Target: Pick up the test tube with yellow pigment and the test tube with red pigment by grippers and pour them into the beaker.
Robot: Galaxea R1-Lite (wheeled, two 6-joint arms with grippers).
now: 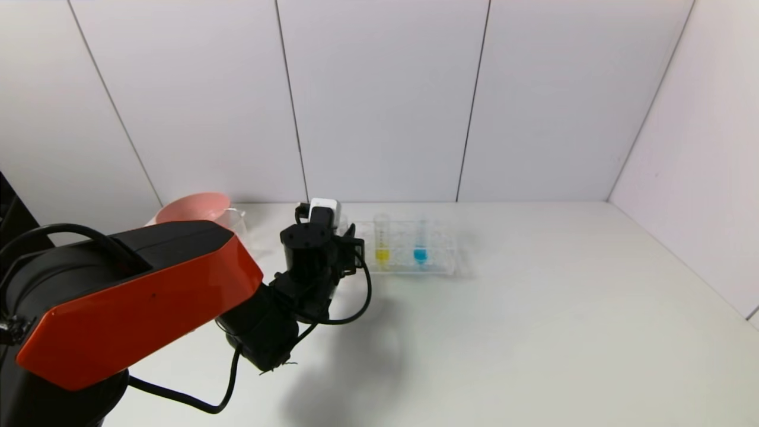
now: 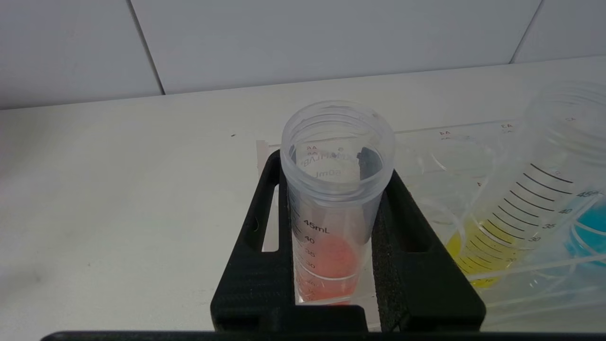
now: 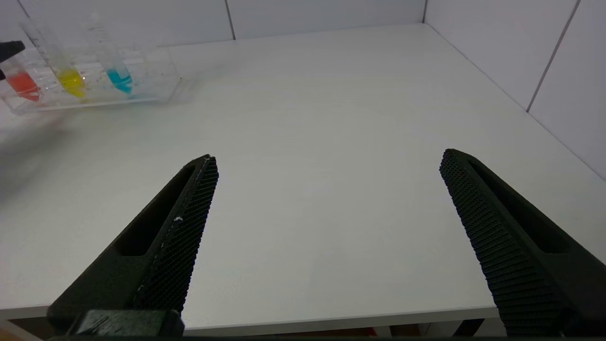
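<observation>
My left gripper [image 1: 348, 236] stands at the left end of the clear tube rack [image 1: 443, 262]. In the left wrist view my left gripper [image 2: 334, 166] has both jaws pressed against the test tube with red pigment [image 2: 326, 258], which stands upright in the rack. That tube is hidden behind the gripper in the head view. The test tube with yellow pigment [image 1: 382, 242] stands in the rack just right of it, also in the left wrist view [image 2: 492, 237]. The beaker [image 1: 239, 222] stands behind my left arm, by the pink bowl. My right gripper [image 3: 327, 156] is open and empty over the table's front edge.
A blue-liquid tube [image 1: 420, 244] stands in the rack right of the yellow one. A pink bowl [image 1: 193, 207] sits at the back left by the wall. White walls close the back and right. In the right wrist view the rack [image 3: 156, 85] is far off.
</observation>
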